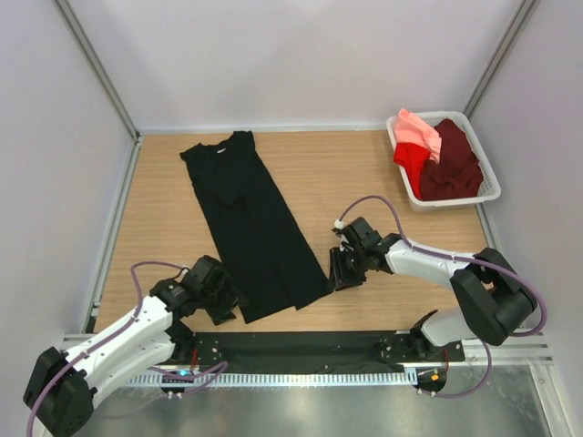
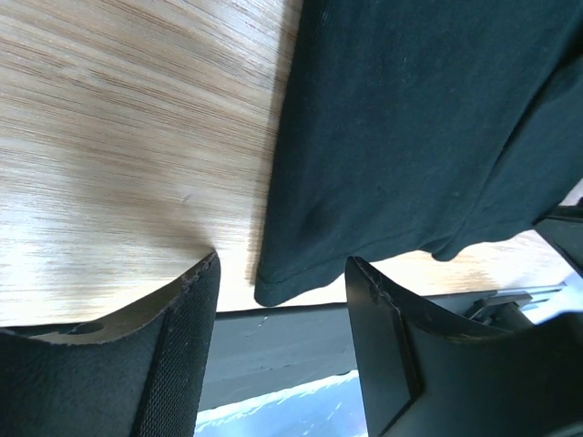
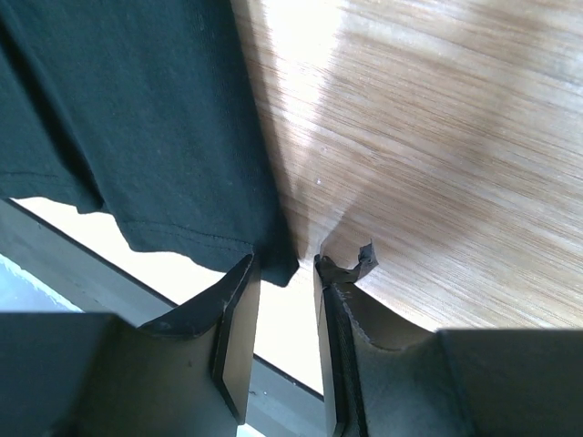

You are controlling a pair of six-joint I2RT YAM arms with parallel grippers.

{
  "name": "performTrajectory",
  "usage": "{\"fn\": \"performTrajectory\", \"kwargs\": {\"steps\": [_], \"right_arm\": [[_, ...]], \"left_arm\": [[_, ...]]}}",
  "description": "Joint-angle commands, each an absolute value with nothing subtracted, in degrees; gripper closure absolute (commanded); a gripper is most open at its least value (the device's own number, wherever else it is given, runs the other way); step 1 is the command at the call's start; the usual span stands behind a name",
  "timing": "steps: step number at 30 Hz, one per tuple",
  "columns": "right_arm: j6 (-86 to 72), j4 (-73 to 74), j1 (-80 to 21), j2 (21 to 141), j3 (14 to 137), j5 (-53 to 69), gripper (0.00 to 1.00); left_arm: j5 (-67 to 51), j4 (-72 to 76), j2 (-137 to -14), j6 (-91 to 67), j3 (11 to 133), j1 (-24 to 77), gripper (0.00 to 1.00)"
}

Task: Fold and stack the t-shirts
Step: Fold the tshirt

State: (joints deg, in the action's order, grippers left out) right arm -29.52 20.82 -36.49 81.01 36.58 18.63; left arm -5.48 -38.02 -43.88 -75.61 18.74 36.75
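Looking down from the top camera, one black t-shirt (image 1: 250,228) lies flat on the table (image 1: 164,209), folded long and thin. It runs slanted from the far left part down toward the middle of the near edge. One white basket (image 1: 455,202) sits in the far right corner with three more shirts piled inside: one salmon-pink t-shirt (image 1: 419,132), one red t-shirt (image 1: 412,162) and one maroon t-shirt (image 1: 451,164). That makes four shirts. The left gripper (image 1: 226,309) is at the near left corner of the black shirt's bottom edge, and the right gripper (image 1: 342,273) is at its near right corner. From the left wrist camera, the left gripper (image 2: 282,264) has its two fingers (image 2: 182,346) wide apart, holding nothing, with the corner of the black t-shirt (image 2: 410,137) lying between the tips. From the right wrist camera, the right gripper (image 3: 284,264) has its two fingers close together, but a gap shows. The other corner of the black t-shirt (image 3: 137,118) pokes into that gap, not yet pinched.
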Motion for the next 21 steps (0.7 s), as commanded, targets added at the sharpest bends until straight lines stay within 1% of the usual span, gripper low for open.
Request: {"fn": "performTrajectory", "kwargs": {"steps": [1,6,7,9,11,14,18,19,20,21], "right_arm": [[-29.9,20.7,-36.5,79.3,36.3,19.0,0.63],[-31.1,19.4,-36.7,80.0,35.3,19.7,0.66],[-31.4,19.2,-36.8,79.8,35.0,19.9,0.66],[-32.3,18.6,-37.2,79.1,34.4,20.0,0.66],[-33.2,17.8,-37.2,77.6,33.1,19.6,0.66],[-35.1,15.4,-37.3,77.1,31.6,19.9,0.66],[-36.4,13.6,-37.4,77.4,31.2,19.9,0.76],[-36.4,13.5,-37.5,77.3,31.3,19.8,0.84],[-36.4,13.4,-37.4,77.2,31.4,19.7,0.89],[-36.3,13.2,-37.4,77.1,31.3,19.7,0.95]], "left_arm": [[-4.0,-36.9,-42.8,-77.1,17.0,37.0,0.42],[-5.1,-37.0,-40.2,-78.4,15.5,37.1,0.47],[-6.0,-37.0,-39.7,-78.7,14.9,37.0,0.5],[-6.3,-37.5,-38.9,-79.0,14.5,37.2,0.53],[-6.2,-38.6,-38.5,-79.1,14.3,37.3,0.53],[-6.1,-38.8,-38.8,-79.0,14.3,37.3,0.5],[-6.2,-38.8,-41.0,-78.8,14.6,37.8,0.49],[-6.0,-38.9,-41.2,-78.8,14.6,38.1,0.49],[-5.6,-39.2,-41.4,-78.8,14.7,38.6,0.5],[-3.7,-40.0,-41.2,-78.7,14.9,38.8,0.53]]}}
